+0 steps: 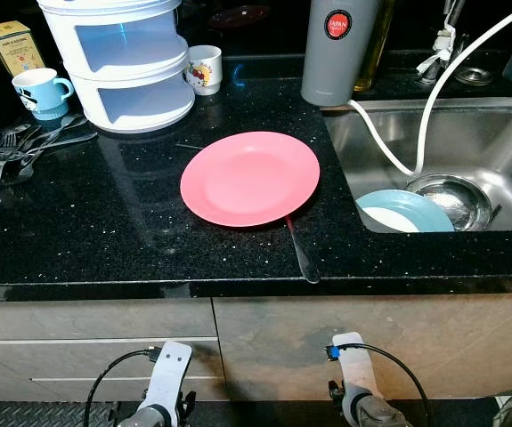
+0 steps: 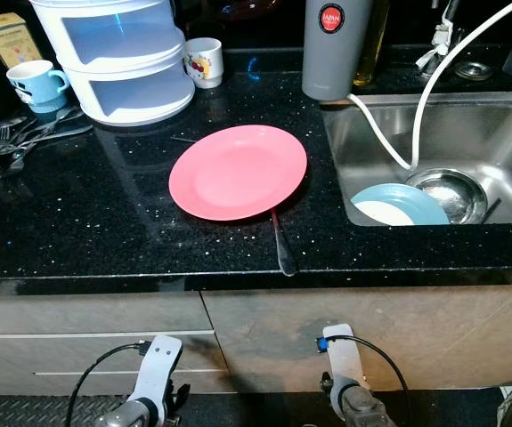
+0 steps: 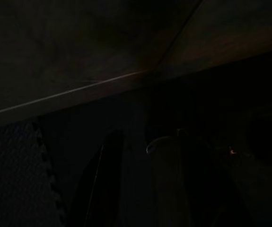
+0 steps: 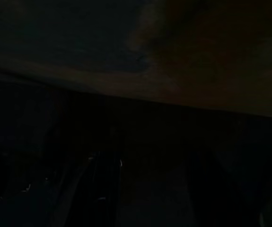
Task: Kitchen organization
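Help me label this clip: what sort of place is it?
A home kitchen, most likely: a black stone countertop with a steel sink, a pink plate and loose cutlery.

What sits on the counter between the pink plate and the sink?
Nothing: between the pink plate and the sink lies bare black counter, seen from both eye views.

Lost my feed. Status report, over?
Both arms hang idle below counter. Pink plate on countertop, utensil beneath its edge. Blue plate in sink.
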Controlling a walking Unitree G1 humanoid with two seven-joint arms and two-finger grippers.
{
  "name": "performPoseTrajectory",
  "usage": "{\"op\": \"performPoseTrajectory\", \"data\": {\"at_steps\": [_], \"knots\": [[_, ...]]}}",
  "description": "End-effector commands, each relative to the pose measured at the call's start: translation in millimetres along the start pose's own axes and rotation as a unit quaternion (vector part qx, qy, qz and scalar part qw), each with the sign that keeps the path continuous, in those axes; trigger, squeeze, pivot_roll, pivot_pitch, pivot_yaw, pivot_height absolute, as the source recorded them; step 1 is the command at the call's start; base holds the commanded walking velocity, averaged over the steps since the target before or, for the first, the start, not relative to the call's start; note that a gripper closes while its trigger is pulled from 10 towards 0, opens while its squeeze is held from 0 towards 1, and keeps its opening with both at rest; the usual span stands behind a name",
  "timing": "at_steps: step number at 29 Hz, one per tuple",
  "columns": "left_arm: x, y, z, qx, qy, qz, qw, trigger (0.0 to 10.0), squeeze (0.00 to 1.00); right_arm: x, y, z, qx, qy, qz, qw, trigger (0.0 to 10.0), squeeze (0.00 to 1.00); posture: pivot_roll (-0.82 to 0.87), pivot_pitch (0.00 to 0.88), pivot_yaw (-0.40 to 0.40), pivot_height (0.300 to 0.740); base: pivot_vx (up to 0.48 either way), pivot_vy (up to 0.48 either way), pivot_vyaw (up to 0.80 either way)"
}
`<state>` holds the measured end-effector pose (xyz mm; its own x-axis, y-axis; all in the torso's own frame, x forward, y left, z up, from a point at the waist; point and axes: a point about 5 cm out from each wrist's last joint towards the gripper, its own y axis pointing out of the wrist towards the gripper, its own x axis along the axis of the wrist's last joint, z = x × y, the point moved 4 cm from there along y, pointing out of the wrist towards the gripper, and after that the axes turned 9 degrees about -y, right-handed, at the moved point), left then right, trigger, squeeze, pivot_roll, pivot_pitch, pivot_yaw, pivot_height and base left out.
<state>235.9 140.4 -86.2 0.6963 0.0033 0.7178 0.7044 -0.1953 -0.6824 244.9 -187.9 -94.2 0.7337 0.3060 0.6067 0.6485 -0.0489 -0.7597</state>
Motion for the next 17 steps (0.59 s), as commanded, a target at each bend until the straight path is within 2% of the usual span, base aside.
{"op": "performPoseTrajectory", "data": {"at_steps": [1, 17], "knots": [[-6.8, -1.1, -0.1, -0.001, -0.005, 0.011, 1.0, 10.0, 0.0, -5.2, -0.6, 1.2, -0.002, 0.013, 0.011, 1.0, 10.0, 0.0, -0.01, 0.101, 0.028, 0.74, 0.0, -0.428, 0.0], [-4.8, -1.1, 0.9, -0.001, -0.016, 0.008, 1.0, 10.0, 0.0, -3.5, -0.3, -1.6, -0.004, 0.016, 0.009, 1.0, 10.0, 0.0, -0.01, 0.109, 0.025, 0.74, 0.0, -0.426, 0.0]]}}
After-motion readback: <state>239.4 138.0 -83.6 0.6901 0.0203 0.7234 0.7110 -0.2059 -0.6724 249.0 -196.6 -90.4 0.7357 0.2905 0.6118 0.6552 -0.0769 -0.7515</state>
